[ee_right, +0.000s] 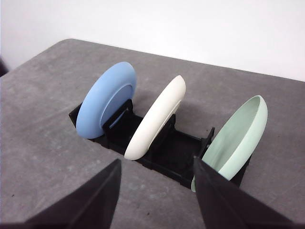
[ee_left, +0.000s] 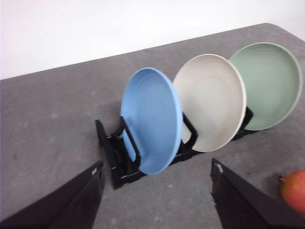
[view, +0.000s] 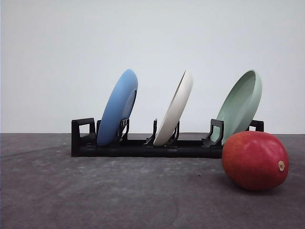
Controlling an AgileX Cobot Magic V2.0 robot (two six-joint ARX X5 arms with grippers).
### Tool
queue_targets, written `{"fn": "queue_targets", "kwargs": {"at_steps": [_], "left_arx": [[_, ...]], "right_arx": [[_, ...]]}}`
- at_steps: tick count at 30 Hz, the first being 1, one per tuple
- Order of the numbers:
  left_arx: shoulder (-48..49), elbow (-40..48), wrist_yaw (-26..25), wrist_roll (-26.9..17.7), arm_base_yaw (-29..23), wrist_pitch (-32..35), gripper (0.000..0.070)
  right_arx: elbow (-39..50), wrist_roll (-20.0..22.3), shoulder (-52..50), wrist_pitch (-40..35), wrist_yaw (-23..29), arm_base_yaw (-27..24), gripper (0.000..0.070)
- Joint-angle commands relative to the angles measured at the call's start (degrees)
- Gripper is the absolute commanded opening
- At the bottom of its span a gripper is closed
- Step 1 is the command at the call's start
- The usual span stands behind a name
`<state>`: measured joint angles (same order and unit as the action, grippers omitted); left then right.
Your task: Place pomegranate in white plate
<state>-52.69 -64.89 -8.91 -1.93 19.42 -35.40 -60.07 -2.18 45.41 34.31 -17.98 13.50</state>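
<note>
So the pomegranate [view: 255, 161] sat on the grey table [view: 95, 191], just in front of the black dish rack's [view: 143, 149] pale green plate [view: 240, 105] end, off to the right of the left gripper [ee_left: 157, 191]. That gripper's fingers were spread wide with nothing between them, same for the right gripper [ee_right: 157, 191]. Both hung short of the rack, where the white plate [view: 175, 110] stood tilted in the middle slot, blue plate [view: 117, 108] beside it.

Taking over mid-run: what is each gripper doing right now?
Left gripper: open, holding nothing.
Right gripper: open, holding nothing.
Pomegranate: on the table, ungrasped.
</note>
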Motion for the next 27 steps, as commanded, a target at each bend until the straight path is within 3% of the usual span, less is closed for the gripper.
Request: {"fn": "queue_targets", "kwargs": {"at_steps": [1,7,17,22,27], "left_arx": [[-1.19,-1.39,0.07,-0.39,0.87,0.92,0.0424],[-5.58,-1.39,0.07,0.82,3.48,3.86,0.0424],[-17.09,-1.39,0.74,4.05,12.00,17.39,0.0414],[-24.01,-1.70,5.35,4.72,16.38,22.45,0.0384],[-31.85,-5.58,10.11,7.00,19.60,20.58,0.0394]], "right_arx": [[-0.90,-0.79,-0.11,0.28,0.00,0.26,0.0303],[-0.90,-0.87,-0.60,0.91,0.05,0.26,0.0303],[-0.90,-1.31,-0.57,0.43,1.36,0.26,0.0303],[-0.90,-1.33,-0.55,0.41,1.93,0.26,0.0303],[-0.90,-1.48,-0.55,0.45,1.93,0.26,0.0303]]}}
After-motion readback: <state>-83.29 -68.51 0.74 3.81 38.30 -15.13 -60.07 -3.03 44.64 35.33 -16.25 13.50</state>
